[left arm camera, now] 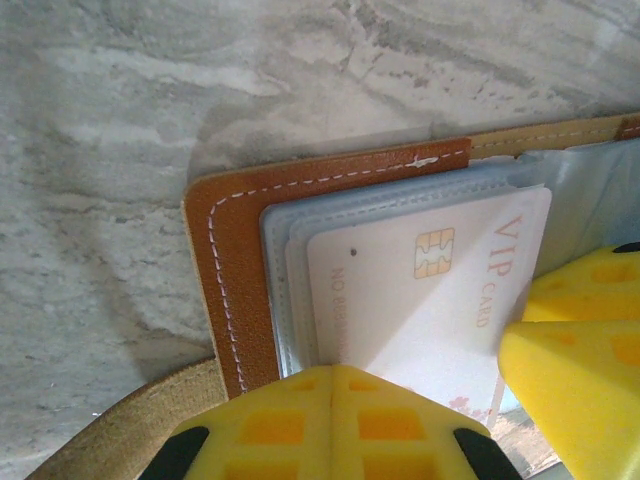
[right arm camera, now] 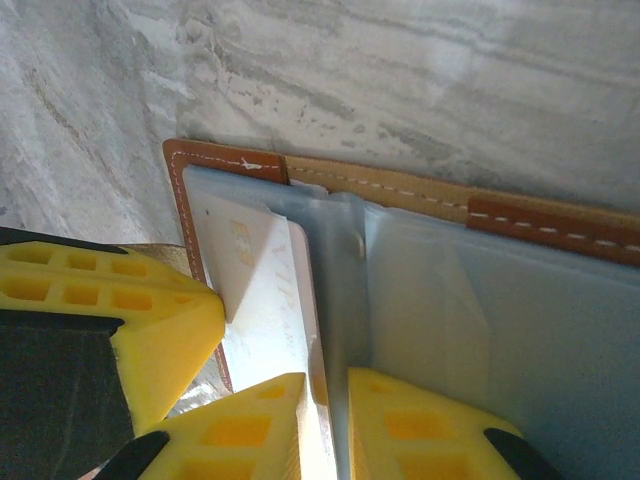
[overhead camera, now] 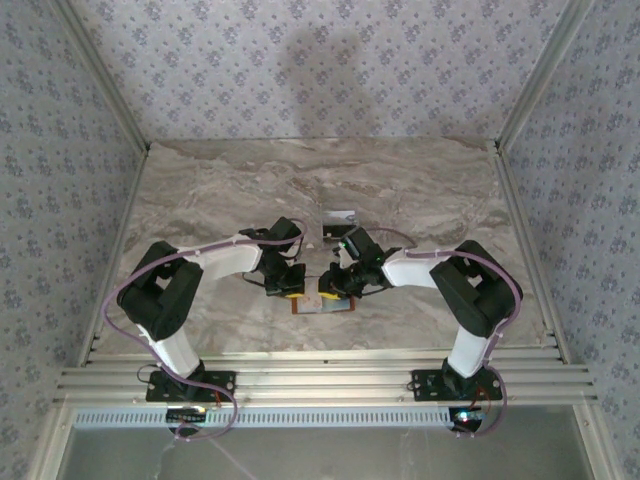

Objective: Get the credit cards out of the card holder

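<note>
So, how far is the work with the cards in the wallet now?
Done: wallet lies open; one card-like piece seems out on the table. In hand: shut left tool rests on the wallet, right tool is part open around the sleeve beside the white card. Left: that card is still inside.

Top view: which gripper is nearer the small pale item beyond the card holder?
Right. The right gripper, at the card holder, sits straight below the small pale item in view; the left gripper is below-left, farther.
</note>
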You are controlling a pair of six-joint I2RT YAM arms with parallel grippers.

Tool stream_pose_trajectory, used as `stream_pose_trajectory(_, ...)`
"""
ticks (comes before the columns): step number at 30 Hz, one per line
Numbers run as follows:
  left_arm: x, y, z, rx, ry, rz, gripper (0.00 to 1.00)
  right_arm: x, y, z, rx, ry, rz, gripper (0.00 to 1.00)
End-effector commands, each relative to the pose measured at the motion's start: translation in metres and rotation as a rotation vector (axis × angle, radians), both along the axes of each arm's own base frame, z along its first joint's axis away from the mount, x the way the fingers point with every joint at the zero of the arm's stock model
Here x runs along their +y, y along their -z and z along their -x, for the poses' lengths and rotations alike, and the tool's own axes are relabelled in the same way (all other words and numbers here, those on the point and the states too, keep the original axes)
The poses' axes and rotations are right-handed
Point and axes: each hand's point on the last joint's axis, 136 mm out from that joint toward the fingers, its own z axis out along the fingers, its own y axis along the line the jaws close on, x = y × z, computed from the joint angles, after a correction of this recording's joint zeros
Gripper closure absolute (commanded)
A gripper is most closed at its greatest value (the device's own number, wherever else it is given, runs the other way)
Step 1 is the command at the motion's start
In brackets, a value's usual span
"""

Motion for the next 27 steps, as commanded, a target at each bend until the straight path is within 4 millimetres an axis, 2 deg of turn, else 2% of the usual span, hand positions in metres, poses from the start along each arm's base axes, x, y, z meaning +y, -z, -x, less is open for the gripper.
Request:
stream_pose_trajectory(1, 0.011, 0.006, 0.009, 0.034, -0.002, -0.057, 0.94, 0.011, -0.022, 0.003, -0.013, -0.03, -0.088, 0.83)
stream_pose_trajectory(10, 0.011, 0.006, 0.009, 0.034, -0.004, -0.056, 0.94, 0.01, -0.027, 0.004, -0.018, -0.034, -0.09, 0.82)
stream_pose_trajectory(27, 0.01, 0.005, 0.009, 0.035, -0.004, -0.055, 0.94, 0.028, -0.021, 0.002, 0.01, -0.047, -0.185, 0.79)
